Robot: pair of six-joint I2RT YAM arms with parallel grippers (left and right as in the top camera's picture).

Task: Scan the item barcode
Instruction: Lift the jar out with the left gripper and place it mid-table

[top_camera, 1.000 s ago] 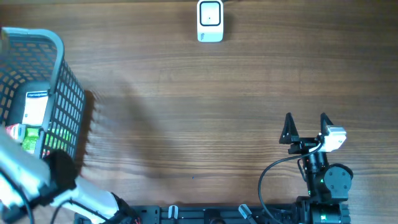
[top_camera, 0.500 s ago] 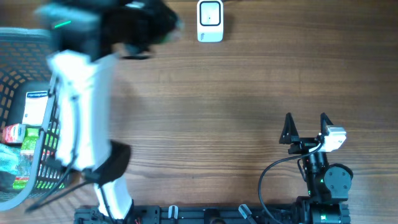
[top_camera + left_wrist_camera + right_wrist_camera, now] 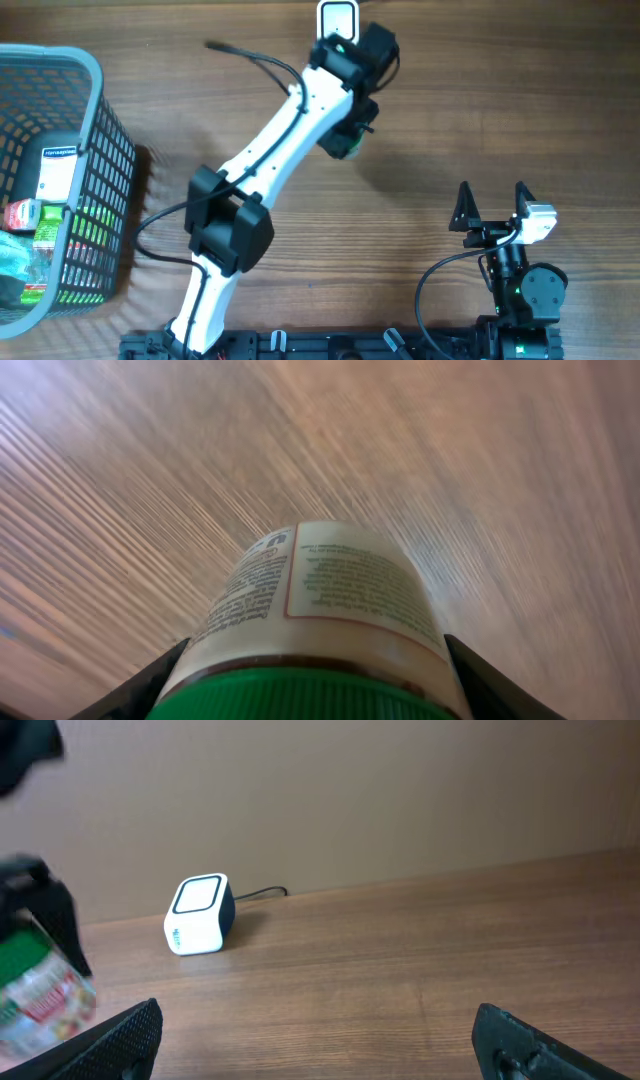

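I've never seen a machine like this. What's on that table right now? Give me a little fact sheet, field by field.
Held item: white-labelled jar with a green lid, clamped in the left gripper
Where it is: close to the small white box scanner on the wooden table
Right gripper: open, empty, well apart from the jar
Grey plastic mesh basket: far left, packaged goods inside
Barcode: not visible in any view

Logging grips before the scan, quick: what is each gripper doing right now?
Left gripper: closed on the green-capped bottle.
Right gripper: open, holding nothing.
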